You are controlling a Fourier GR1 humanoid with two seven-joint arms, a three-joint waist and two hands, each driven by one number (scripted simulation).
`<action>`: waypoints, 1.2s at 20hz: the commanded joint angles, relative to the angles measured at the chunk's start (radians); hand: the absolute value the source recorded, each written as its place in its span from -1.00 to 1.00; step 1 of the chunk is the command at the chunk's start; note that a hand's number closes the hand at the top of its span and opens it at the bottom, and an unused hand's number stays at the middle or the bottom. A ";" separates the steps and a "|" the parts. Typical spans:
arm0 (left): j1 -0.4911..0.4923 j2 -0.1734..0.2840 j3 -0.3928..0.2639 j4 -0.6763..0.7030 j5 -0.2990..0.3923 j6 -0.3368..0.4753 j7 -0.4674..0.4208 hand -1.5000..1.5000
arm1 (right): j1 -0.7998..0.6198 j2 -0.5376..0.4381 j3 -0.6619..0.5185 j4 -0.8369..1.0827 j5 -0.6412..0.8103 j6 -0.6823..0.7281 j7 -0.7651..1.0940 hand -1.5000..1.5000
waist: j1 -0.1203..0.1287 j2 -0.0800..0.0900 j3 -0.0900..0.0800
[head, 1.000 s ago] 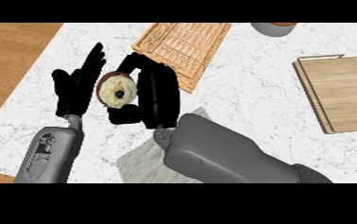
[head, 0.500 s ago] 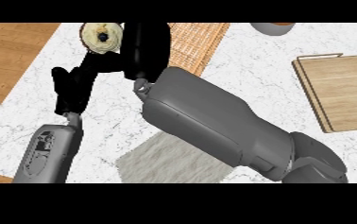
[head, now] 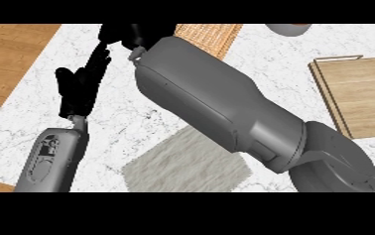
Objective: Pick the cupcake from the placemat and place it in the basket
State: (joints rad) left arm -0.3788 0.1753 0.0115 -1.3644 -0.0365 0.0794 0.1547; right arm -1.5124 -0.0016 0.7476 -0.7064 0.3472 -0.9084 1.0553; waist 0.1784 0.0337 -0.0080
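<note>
My right forearm (head: 219, 105) fills the middle of the head view and slants up to the left. Only the lower part of my right hand (head: 138, 33) shows, at the picture's top edge, left of the woven basket (head: 214, 36). The cupcake is not visible. The grey placemat (head: 183, 164) lies bare at the lower centre, partly under the forearm. My left hand (head: 82, 85) rests open at the left, fingers pointing up, over the marble counter (head: 147, 130).
A wooden cutting board (head: 351, 95) lies at the right edge. A grey bowl (head: 289, 28) peeks in at the top right. Wooden flooring (head: 18, 55) shows beyond the counter's left edge.
My right arm has risen and moved away from me, carrying the hand and cupcake past the top edge. The cupcake, visible before, is out of sight. The left hand has barely moved.
</note>
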 commanded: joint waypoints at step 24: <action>0.063 0.002 0.009 -0.042 0.001 0.000 -0.014 0.00 | 0.023 0.002 -0.078 0.280 -0.281 0.019 -0.267 1.00 | -0.037 0.008 0.006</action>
State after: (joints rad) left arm -0.3401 0.1800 0.0253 -1.3929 -0.0296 0.0748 0.1440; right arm -1.4943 0.0000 0.7049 -0.4457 0.1048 -0.9035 0.8613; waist 0.1521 0.0438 -0.0034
